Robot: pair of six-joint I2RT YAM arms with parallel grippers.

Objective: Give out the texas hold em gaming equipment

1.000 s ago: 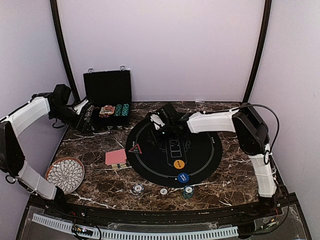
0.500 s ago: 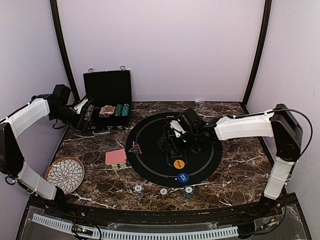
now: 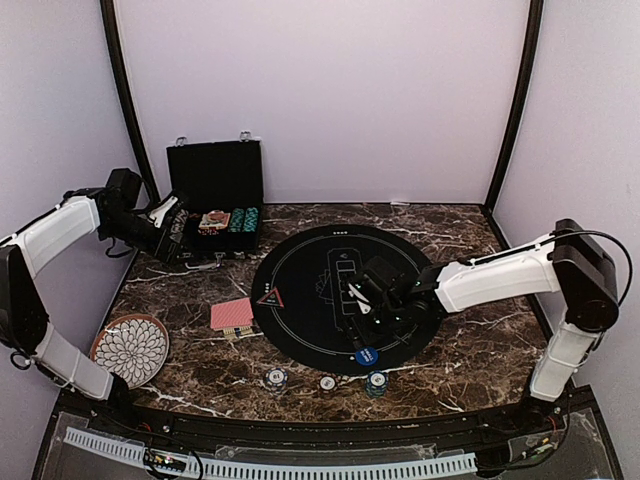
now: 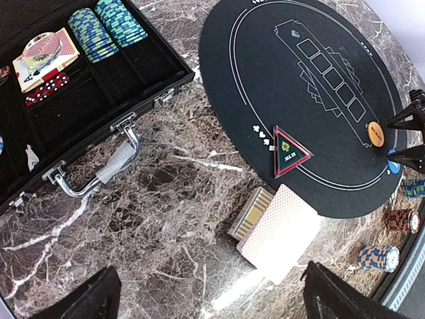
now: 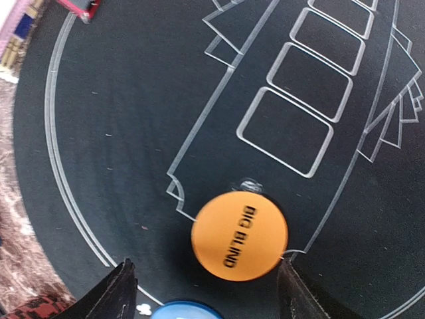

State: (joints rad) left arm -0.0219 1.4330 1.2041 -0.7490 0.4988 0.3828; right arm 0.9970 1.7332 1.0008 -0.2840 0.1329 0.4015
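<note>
The orange "BIG BLIND" button (image 5: 240,237) lies on the round black mat (image 3: 300,262), with the blue button (image 5: 171,311) just nearer. My right gripper (image 5: 209,296) is open and empty, hovering low over the orange button, its fingers on either side of it. In the top view it (image 3: 364,308) hides that button; the blue button (image 3: 366,356) shows. The red-edged triangle marker (image 3: 270,297) sits at the mat's left edge. A red-backed card deck (image 3: 232,314) lies left of the mat. Three chip stacks (image 3: 275,378) stand near the front. My left gripper (image 4: 209,307) is open and empty, high above bare marble beside the case.
The open black case (image 3: 215,200) at the back left holds chip rows (image 4: 106,30), cards and dice. A flower-patterned plate (image 3: 131,349) sits at the front left. The left arm hangs beside the case's left side.
My right gripper has moved from the mat's far left part toward the near side and now sits over the orange button. The left arm has not moved.
</note>
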